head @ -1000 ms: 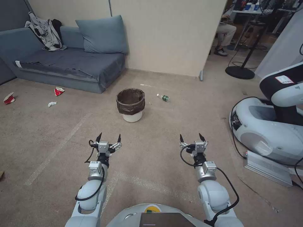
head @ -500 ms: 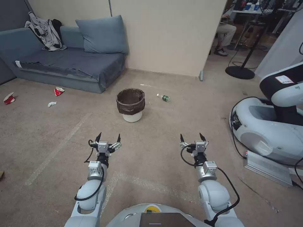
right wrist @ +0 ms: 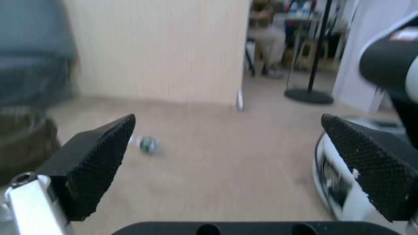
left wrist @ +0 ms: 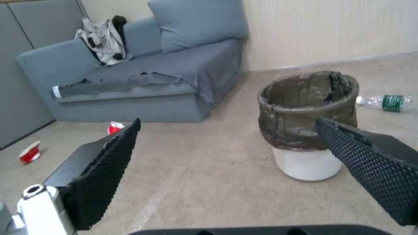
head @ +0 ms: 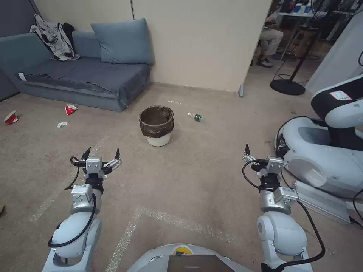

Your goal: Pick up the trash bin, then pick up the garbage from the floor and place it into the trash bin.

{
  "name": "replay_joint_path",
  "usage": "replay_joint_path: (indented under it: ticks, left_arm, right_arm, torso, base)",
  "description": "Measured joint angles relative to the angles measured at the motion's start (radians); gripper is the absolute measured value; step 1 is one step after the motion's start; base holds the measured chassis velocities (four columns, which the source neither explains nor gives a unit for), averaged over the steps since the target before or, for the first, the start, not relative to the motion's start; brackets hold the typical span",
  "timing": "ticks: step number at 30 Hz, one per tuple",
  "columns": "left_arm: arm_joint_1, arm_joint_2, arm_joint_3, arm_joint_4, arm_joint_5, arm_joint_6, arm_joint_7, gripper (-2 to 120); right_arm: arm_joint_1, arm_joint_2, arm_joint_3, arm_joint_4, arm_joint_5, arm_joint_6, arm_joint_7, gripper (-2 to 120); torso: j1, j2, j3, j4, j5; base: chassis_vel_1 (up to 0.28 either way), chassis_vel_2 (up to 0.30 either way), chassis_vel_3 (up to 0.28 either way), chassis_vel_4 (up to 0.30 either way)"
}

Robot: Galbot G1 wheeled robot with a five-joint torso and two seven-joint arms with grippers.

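Observation:
The trash bin (head: 156, 124), white with a dark liner over its rim, stands upright on the carpet ahead of me; in the left wrist view the trash bin (left wrist: 307, 111) sits just beyond the open fingers. Garbage lies around it: a clear bottle with a green label (head: 196, 117) (left wrist: 387, 102) (right wrist: 146, 143) right of the bin, two crushed red cups (head: 70, 109) (head: 10, 118) and crumpled white paper (head: 62, 124) to the left near the sofa. My left gripper (head: 102, 153) (left wrist: 228, 122) is open and empty, short of the bin. My right gripper (head: 263, 153) (right wrist: 228, 117) is open and empty, off to the right.
A grey-blue sofa (head: 83, 71) with a cushion and clothes lines the back left. A beige partition (head: 200, 41) stands behind the bin. Another white robot (head: 325, 151) and its metal plate (head: 321, 200) crowd my right arm. A black stand base (head: 287, 87) is farther back.
Both arms have swung outward: the left arm to the left, the right arm to the right toward the other robot. Both grippers stay open. The bin and litter have not moved.

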Motion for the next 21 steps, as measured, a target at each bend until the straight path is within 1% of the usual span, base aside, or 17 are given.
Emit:
replay_joint_path:
  ticks: [2,4,6,7,14,21]
  left_arm:
    - [0.006,0.0,0.0,0.005,0.0,-0.006,-0.001,100]
    - [0.015,-0.002,0.001,0.016,0.0,-0.019,-0.003,100]
    - [0.019,-0.003,0.004,0.018,0.001,-0.024,-0.007,100]
    - [0.021,-0.004,0.007,0.02,0.001,-0.028,-0.009,100]
    - [0.028,-0.008,0.035,0.038,0.003,-0.056,-0.028,100]
    - [0.032,-0.01,0.057,0.042,0.015,-0.081,-0.05,100]
  right_arm:
    - [-0.008,0.0,0.0,-0.002,0.002,-0.002,-0.003,100]
    - [-0.015,-0.001,-0.001,-0.003,0.002,-0.006,-0.007,100]
    - [-0.022,-0.001,-0.004,-0.003,0.0,-0.017,-0.017,100]
    - [-0.029,-0.001,-0.005,-0.003,-0.002,-0.021,-0.023,100]
    - [-0.057,-0.002,-0.014,-0.01,-0.003,-0.019,-0.053,100]
    - [-0.079,-0.002,-0.018,-0.017,0.009,0.037,-0.07,100]
  torso:
    - [0.0,0.0,0.0,-0.0002,0.0007]
    - [0.0,0.0,0.0,0.0001,0.0001]
    - [0.0,0.0,0.0,0.0005,0.0005]
    - [0.0,0.0,0.0,0.0002,0.0004]
    - [0.0,0.0,0.0,0.0002,0.0004]
    - [0.0,0.0,0.0,0.0002,0.0004]
  base:
    - [0.0,0.0,0.0,0.0]
    - [0.0,0.0,0.0,0.0]
    - [0.0,0.0,0.0,0.0]
    - [0.0,0.0,0.0,0.0]
    - [0.0,0.0,0.0,0.0]
    - [0.0,0.0,0.0,0.0]
